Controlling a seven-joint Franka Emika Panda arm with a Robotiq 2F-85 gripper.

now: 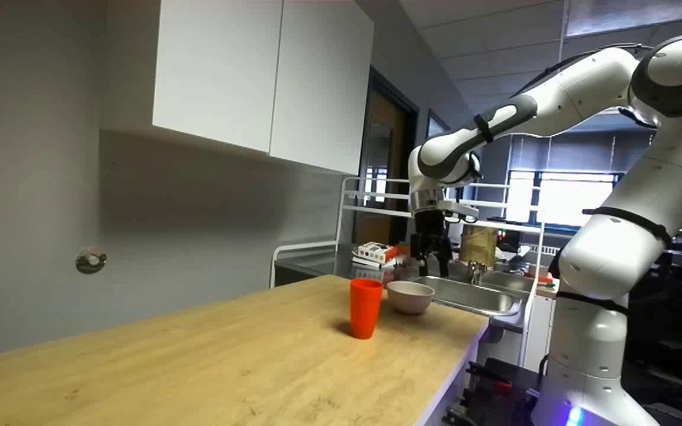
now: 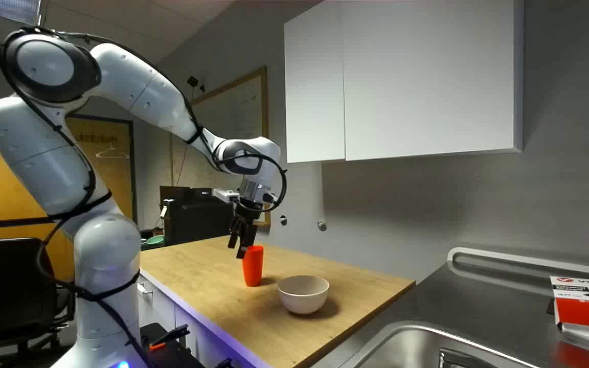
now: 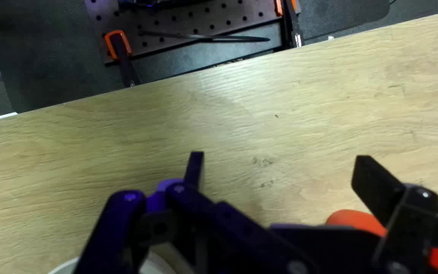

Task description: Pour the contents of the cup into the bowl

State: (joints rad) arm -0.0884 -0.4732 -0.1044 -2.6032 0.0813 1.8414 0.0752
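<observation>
The red-orange cup [image 2: 253,267] is standing straight up just beside the bowl [image 2: 302,301], long axis vertical, mouth facing up. From where I'm standing, the gripper [image 1: 433,273] hangs higher than the bowl, fingers [image 3: 375,186] spread. Bowl's on a wood-look counter [image 1: 199,367], steel sink [image 2: 409,343] past it, white cabinets [image 1: 216,71] well above its level.

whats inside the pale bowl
In both exterior views, the bowl shows only bare inner wall below its rim. Its bottom is hidden by the near side, so anything lying there can't be seen.
</observation>
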